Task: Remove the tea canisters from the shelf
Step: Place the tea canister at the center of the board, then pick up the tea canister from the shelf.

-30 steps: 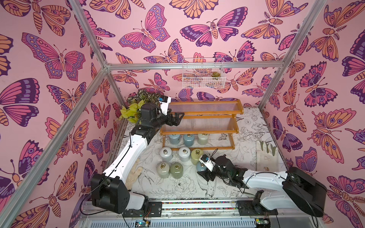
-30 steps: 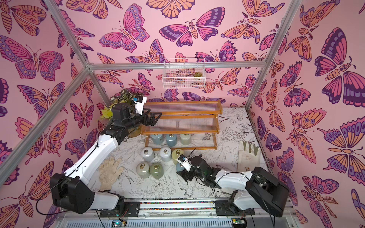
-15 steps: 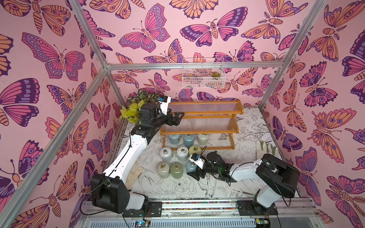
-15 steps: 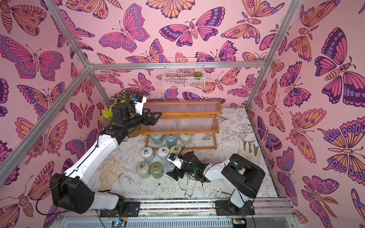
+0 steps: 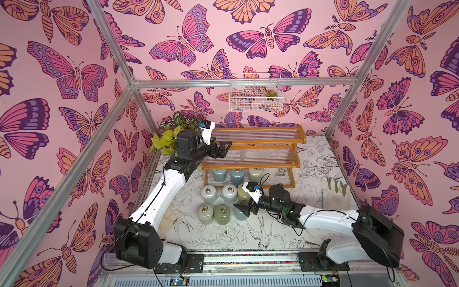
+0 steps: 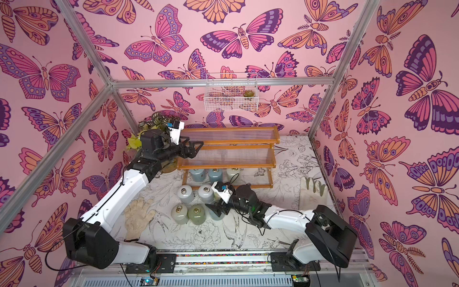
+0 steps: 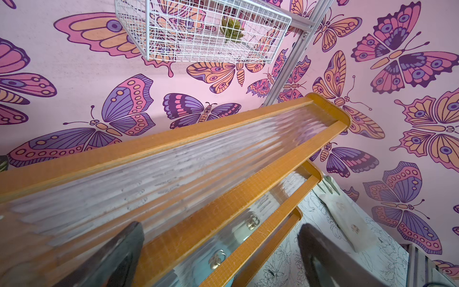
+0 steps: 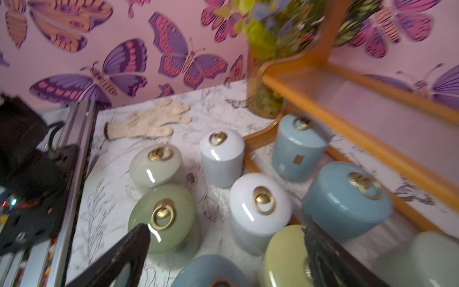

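The shelf (image 5: 250,166) is set along the back edge of the bench (image 5: 248,236). Three tea canisters (image 5: 237,175) are seen on its bottom tier, toward the left end: two blue-grey and one cream.

Six more are stood on the bench just in front of the shelf, in two rows of three. In the row next to the shelf, two white ones and a pale yellow canister (image 5: 243,195) are seen. In the row nearer the front edge, a pale one, a sage green canister (image 5: 221,213) and a blue-grey canister (image 5: 239,215) are lined up.

The right gripper (image 5: 244,210) is held low over the blue-grey canister. Its jaws are spread wide and nothing is gripped. In the right wrist view, the blue-grey canister (image 8: 206,270) is seen in the gap between the jaws, and the pale yellow canister (image 8: 280,256) is just beside one finger (image 8: 323,258). Whether anything is touched cannot be told.

The left gripper (image 5: 222,149) is held at the left end of the shelf, by the top tier. Its jaws are spread wide too, and nothing is held.

A cream glove (image 5: 169,218) is laid near the front left corner.
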Motion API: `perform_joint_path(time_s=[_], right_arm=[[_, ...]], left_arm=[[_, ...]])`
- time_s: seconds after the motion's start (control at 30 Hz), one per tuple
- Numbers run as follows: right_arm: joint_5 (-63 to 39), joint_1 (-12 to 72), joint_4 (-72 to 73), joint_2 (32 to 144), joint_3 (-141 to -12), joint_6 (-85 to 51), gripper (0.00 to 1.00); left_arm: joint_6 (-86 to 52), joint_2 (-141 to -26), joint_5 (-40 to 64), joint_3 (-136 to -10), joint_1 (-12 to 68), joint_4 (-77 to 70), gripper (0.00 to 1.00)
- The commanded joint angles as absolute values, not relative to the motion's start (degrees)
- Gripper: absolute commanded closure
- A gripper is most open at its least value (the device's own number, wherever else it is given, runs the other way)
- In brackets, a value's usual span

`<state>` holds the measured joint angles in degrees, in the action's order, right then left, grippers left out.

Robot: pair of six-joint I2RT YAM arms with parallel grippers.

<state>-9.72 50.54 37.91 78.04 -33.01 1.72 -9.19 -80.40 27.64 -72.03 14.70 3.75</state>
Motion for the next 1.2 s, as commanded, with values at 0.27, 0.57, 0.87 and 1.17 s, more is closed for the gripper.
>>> perform_joint_path(time_s=[0.27,0.57,0.87,1.17], right_arm=[[15.7,37.82,34.9,73.24,-26.28,-11.94,0.01],[13.44,36.95,43.72,82.11,-24.71,-12.16,0.0],[10.59,36.98,47.98,92.45,-31.65,-9.22,0.01],[9.5,36.36,46.16,99.7,-39.54,-7.42,0.01]], left_arm=[[-8.53,-78.67,28.97,-69.8,15.11,5.46,0.0],[-8.2,-77.74,29.07,-68.38,15.03,5.47,0.0],[-8.13,-77.5,29.07,-68.2,15.1,5.43,0.0],[-7.96,-77.05,29.26,-68.2,15.1,5.44,0.0]])
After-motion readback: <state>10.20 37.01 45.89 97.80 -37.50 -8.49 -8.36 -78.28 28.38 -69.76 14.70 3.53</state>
